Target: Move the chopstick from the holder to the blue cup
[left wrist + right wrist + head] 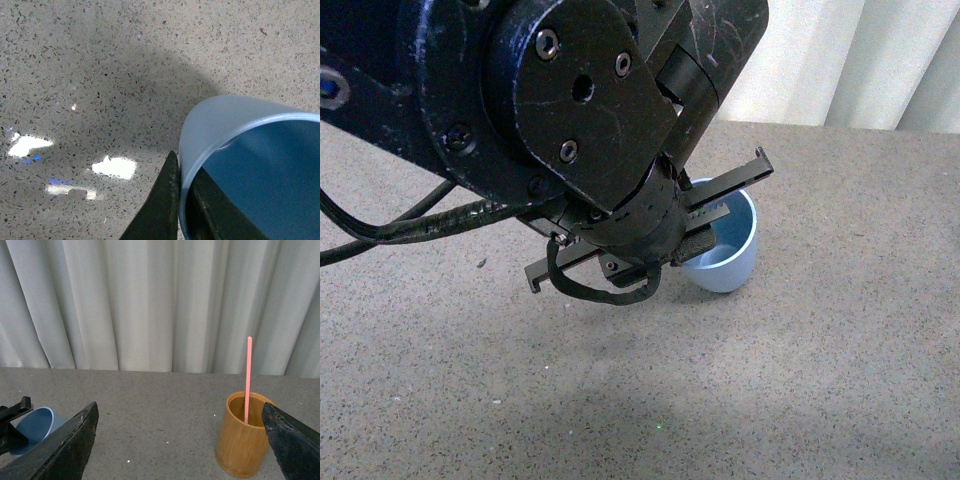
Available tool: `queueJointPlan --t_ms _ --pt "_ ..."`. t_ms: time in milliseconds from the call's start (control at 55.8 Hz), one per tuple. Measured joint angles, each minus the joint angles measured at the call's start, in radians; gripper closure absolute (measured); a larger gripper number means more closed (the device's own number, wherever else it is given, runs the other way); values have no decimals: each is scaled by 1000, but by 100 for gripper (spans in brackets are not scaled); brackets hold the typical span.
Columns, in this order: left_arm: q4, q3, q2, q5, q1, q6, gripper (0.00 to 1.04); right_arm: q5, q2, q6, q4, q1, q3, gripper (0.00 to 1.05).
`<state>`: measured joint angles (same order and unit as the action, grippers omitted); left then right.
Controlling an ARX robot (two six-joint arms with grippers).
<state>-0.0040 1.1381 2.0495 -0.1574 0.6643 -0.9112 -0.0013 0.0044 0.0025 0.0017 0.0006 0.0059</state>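
Observation:
The light-blue cup (728,250) is tilted, held by its rim in my left gripper (705,232), whose arm fills the upper left of the front view. In the left wrist view the cup (225,125) has its wall pinched between my two dark fingers (162,200), one outside and one inside. In the right wrist view a salmon-red chopstick (247,380) stands upright in a bamboo holder (245,437). My right gripper (180,435) is open and empty, its fingers (65,450) spread wide in front of the holder. The cup also shows there (32,427).
The speckled grey tabletop (770,400) runs under both arms. A white pleated curtain (160,300) hangs behind the table. A black cable (380,235) loops from the left arm.

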Motion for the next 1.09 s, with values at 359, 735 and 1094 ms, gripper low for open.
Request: queueJointPlan --t_ms 359,735,1094 --pt "-16 26 19 -9 6 7 101 0 0 0 0 0 0 9" --pt "-37 52 19 -7 3 26 56 0 0 0 0 0 0 9" --pt "-52 64 5 -8 0 30 5 0 0 0 0 0 0 9"
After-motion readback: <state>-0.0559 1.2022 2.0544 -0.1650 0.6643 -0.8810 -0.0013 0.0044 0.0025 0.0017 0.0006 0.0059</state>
